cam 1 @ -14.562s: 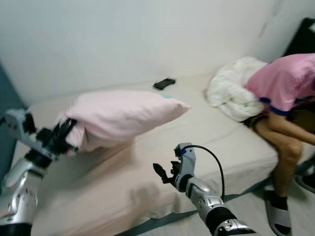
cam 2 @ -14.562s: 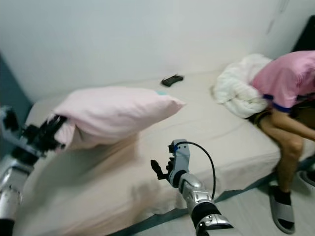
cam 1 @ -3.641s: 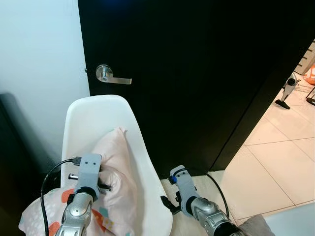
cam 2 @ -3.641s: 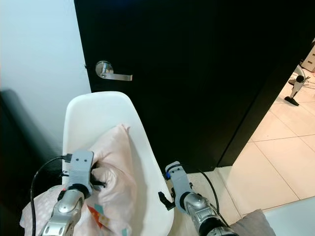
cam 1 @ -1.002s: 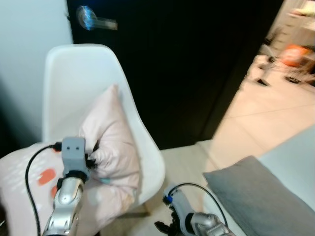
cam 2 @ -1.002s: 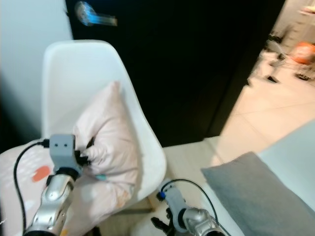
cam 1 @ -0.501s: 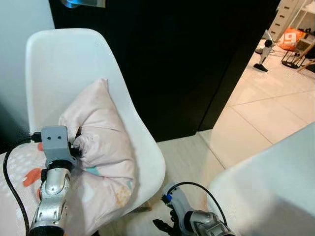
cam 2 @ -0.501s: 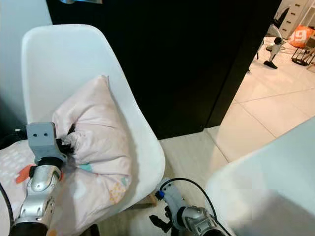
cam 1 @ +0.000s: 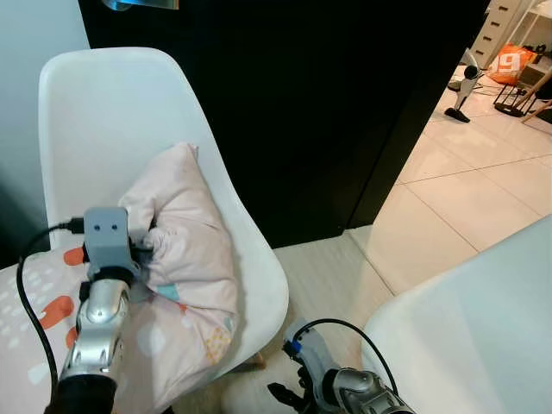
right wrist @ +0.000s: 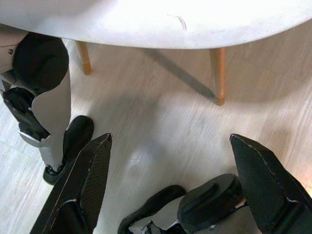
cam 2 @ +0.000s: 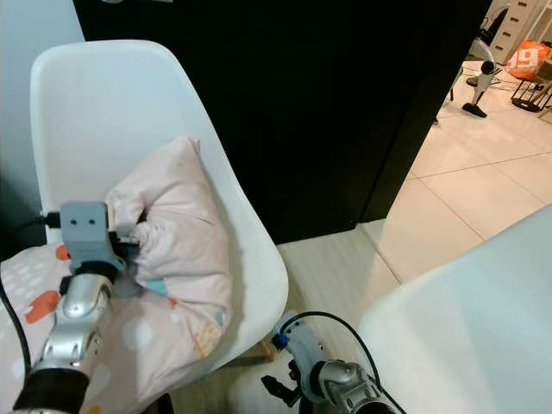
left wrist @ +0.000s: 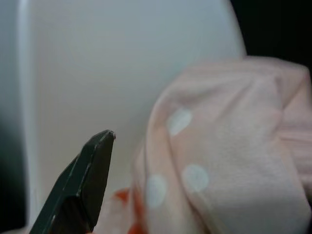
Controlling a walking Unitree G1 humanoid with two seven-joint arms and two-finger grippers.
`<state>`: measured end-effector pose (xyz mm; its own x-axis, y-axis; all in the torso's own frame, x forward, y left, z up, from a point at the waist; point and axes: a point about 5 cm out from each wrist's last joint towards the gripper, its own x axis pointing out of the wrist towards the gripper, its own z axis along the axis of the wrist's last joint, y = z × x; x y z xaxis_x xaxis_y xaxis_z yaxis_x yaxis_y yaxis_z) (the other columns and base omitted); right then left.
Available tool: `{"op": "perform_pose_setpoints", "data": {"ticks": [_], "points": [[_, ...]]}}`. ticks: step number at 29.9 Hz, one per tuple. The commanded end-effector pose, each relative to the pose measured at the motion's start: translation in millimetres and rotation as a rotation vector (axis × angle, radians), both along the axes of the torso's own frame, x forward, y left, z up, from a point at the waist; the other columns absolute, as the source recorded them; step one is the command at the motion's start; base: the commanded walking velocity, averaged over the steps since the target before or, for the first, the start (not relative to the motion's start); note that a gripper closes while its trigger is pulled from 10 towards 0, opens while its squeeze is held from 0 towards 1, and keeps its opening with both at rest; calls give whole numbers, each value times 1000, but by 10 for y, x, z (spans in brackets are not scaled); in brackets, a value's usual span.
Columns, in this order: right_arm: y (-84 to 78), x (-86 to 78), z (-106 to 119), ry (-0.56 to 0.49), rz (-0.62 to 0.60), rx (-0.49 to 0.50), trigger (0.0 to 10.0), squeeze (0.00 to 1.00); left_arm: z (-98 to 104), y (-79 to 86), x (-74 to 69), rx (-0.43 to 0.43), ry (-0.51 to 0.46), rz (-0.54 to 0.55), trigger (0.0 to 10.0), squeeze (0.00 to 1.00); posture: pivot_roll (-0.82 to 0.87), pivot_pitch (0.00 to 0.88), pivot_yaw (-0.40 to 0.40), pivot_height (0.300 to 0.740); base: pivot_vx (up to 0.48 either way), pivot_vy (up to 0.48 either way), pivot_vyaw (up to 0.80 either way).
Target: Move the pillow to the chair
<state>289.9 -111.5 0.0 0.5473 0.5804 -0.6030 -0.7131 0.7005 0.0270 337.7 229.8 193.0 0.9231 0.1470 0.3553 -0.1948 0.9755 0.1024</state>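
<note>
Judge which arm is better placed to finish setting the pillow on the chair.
Left. Its tool is at the pillow on the white chair; the right tool hangs low over the floor, open.

A black door (cam 1: 345, 112) stood across twelve o'clock, its silver lever handle (cam 1: 142, 4) just showing at eleven. A pale wall (cam 1: 34, 78) ran at ten o'clock. Glossy cream floor tiles (cam 1: 483, 190) spread at two o'clock, where a robot's leg (cam 1: 464, 86) and an orange bag (cam 1: 511, 64) stood near each other. Light wood-look flooring (cam 1: 323, 276) lay at six o'clock. A smooth white surface (cam 1: 483, 336) lay at four o'clock.
</note>
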Motion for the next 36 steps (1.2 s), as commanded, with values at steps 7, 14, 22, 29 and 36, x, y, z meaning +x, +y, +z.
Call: {"op": "perform_pose_setpoints", "data": {"ticks": [7, 14, 22, 29, 36], "points": [[18, -7, -6, -4, -2, 0, 10000, 0, 632, -6, -61, 59, -216, -95, 10000, 0, 42, 149, -141, 536, 0, 0, 0], [30, 1, 1, -13, -2, -2, 10000, 0, 873, 89, -159, 272, -237, -47, 10000, 0, 49, 144, -142, 536, 0, 0, 0], [48, 28, 24, -22, 0, -6, 10000, 0, 935, 245, -190, 214, -181, -51, 10000, 0, 68, 138, -149, 536, 0, 0, 0], [93, 25, 26, -26, 11, -3, 10000, 0, 916, -81, -217, -370, -288, -590, 10000, 0, 69, 143, -151, 536, 0, 0, 0], [85, 19, 18, -23, 8, -4, 10000, 0, 1212, -103, -256, -538, -477, -761, 10000, 0, 64, 146, -148, 536, 0, 0, 0]]}}
